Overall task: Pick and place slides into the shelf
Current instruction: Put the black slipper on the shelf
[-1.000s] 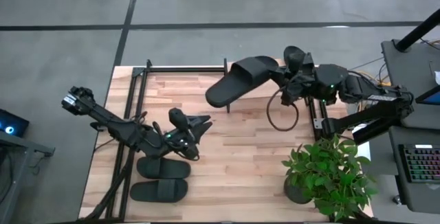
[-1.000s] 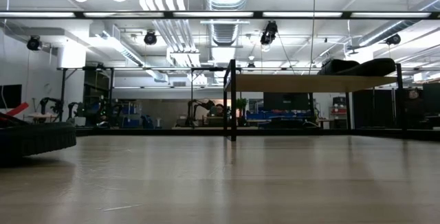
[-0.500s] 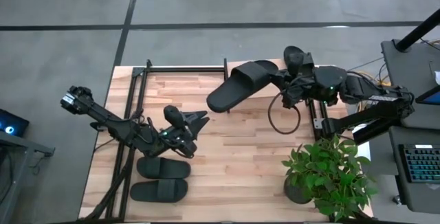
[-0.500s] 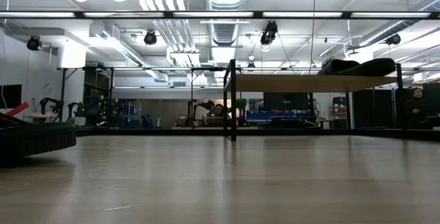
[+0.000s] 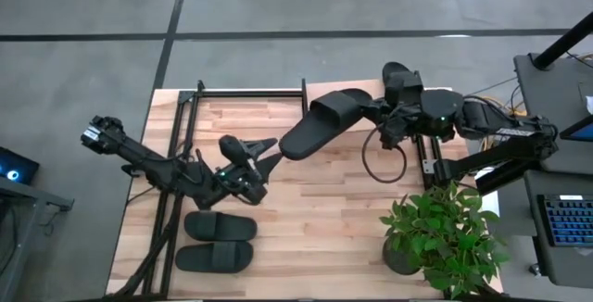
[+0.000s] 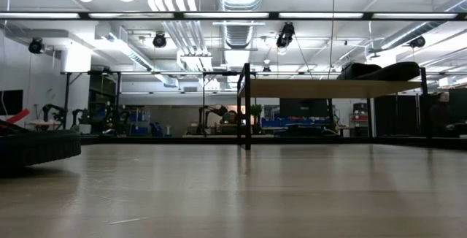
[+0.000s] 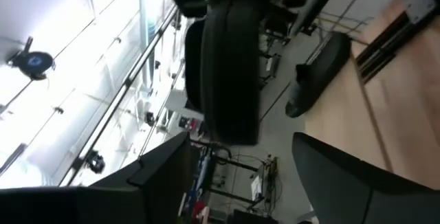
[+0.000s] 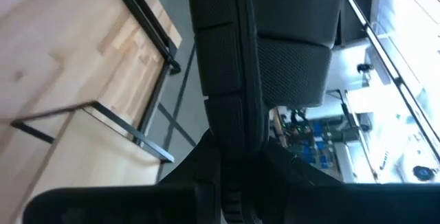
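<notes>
Held slide (image 5: 320, 122) raised above table centre, long axis diagonal, free end down toward left gripper (image 5: 267, 150), other end clamped in right gripper (image 5: 378, 113), fingers closed on it; left gripper just beside slide's low end, fingers spread, gripping nothing; two more slides (image 5: 219, 241) side by side, long axes parallel to near table edge; shelf (image 5: 243, 95) at far edge.

The left arm reaches from the table's left edge toward its middle, its pincer (image 5: 264, 154) spread wide and gripping nothing. The right arm extends from the right edge along the far side — its pincer (image 5: 378, 110) clamped on a slide (image 5: 320, 123).
</notes>
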